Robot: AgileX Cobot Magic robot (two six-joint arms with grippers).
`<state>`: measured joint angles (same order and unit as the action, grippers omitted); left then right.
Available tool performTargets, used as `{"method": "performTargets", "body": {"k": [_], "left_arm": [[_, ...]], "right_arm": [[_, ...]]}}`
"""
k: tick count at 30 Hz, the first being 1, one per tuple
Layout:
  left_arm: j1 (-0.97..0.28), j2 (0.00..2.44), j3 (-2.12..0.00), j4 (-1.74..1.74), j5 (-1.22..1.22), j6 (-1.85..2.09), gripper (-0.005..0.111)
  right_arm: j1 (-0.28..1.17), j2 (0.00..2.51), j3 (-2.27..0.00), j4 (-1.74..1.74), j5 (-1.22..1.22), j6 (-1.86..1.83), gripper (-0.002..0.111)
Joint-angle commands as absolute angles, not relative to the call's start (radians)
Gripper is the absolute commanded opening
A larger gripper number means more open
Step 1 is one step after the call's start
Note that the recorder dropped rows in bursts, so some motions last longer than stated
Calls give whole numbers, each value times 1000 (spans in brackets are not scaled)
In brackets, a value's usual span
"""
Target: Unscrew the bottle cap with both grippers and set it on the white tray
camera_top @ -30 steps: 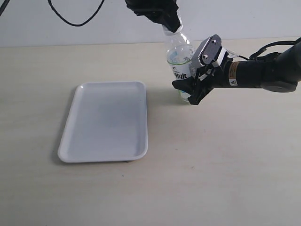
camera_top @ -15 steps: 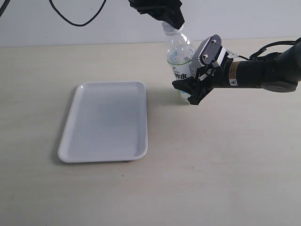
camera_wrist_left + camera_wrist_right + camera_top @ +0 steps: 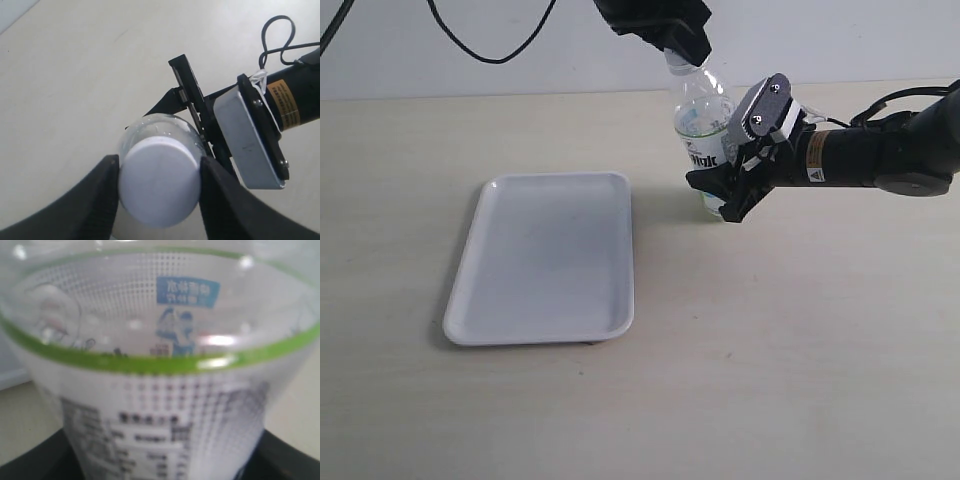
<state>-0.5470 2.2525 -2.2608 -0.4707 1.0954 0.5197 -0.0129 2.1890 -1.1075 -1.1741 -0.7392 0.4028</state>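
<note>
Black left gripper has narrowed since a second ago and now pinches the bottle cap from above. Right gripper reaches in sideways, clamping the upright bottle near the white tray.

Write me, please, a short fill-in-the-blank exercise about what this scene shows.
1. The left gripper grips the bottle cap, which is ____ in colour.
2. The right gripper holds the bottle, which stands ____ on the table.
3. In the exterior view, the white tray lies to the ____ of the bottle.
Missing words: white; upright; left.
</note>
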Motion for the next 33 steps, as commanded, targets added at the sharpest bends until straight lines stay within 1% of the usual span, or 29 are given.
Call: {"method": "performTargets", "body": {"k": [1, 2, 10, 23, 33], "left_arm": [[-547, 2249, -2259, -474, 1087, 499, 6], [-547, 2249, -2259, -474, 1087, 489, 0], [-547, 2249, -2259, -474, 1102, 357, 0], [-547, 2249, -2259, -474, 1110, -120, 0], [-549, 2249, -2259, -474, 1103, -339, 0]], "right_arm": [[-11, 2196, -1103, -1209, -681, 398, 0], [-11, 2196, -1103, -1209, -681, 398, 0], [-11, 2196, -1103, -1207, -681, 398, 0], [-11, 2196, -1103, -1207, -683, 417, 0], [-11, 2196, -1103, -1202, -688, 417, 0]]}}
